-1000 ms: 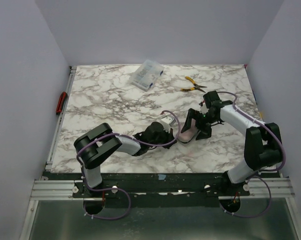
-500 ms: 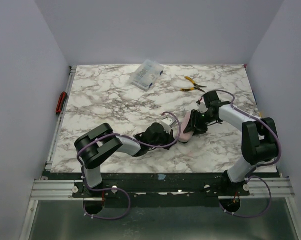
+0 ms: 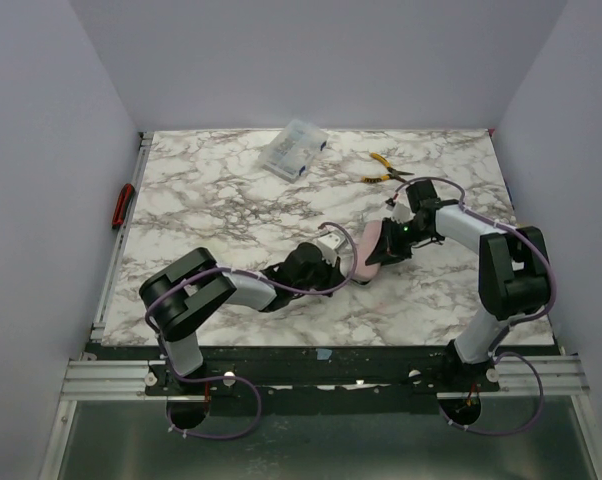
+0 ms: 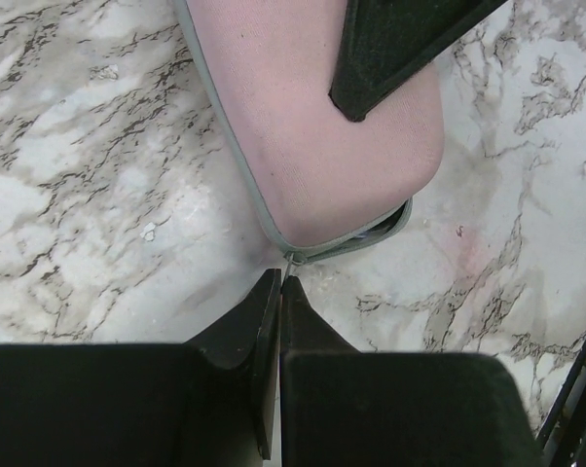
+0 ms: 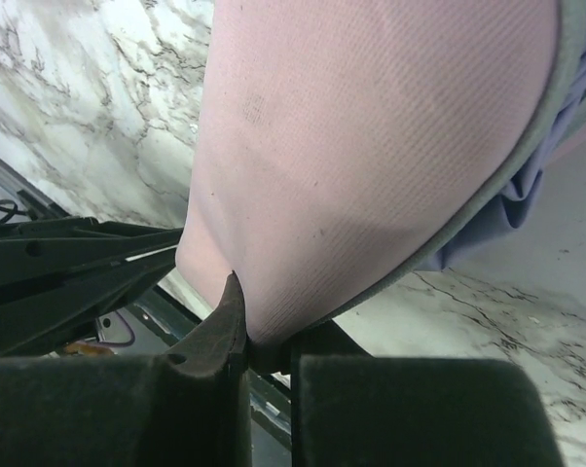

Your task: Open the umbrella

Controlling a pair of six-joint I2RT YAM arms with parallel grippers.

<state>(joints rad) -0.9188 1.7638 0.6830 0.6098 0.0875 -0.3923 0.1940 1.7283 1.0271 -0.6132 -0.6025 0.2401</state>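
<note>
A pink zippered case (image 3: 369, 252) lies mid-table between both arms. Through its open grey-edged seam, lavender fabric of the umbrella (image 5: 522, 199) peeks out; the remainder of the umbrella is hidden inside. My left gripper (image 4: 279, 287) is shut on the small metal zipper pull (image 4: 293, 261) at the case's near corner (image 4: 312, 117). My right gripper (image 5: 259, 331) is shut on the edge of the pink case (image 5: 371, 146), pinching its fabric. In the top view the right gripper (image 3: 389, 244) holds the case's right side and the left gripper (image 3: 345, 270) its near end.
A clear plastic box (image 3: 293, 149) sits at the back of the marble table, with yellow-handled pliers (image 3: 384, 168) to its right. A red-handled tool (image 3: 123, 205) lies on the rail at the left edge.
My right gripper has closed on the pink case, from wide open to pinching its edge. The left gripper has stayed shut on the zipper pull.
</note>
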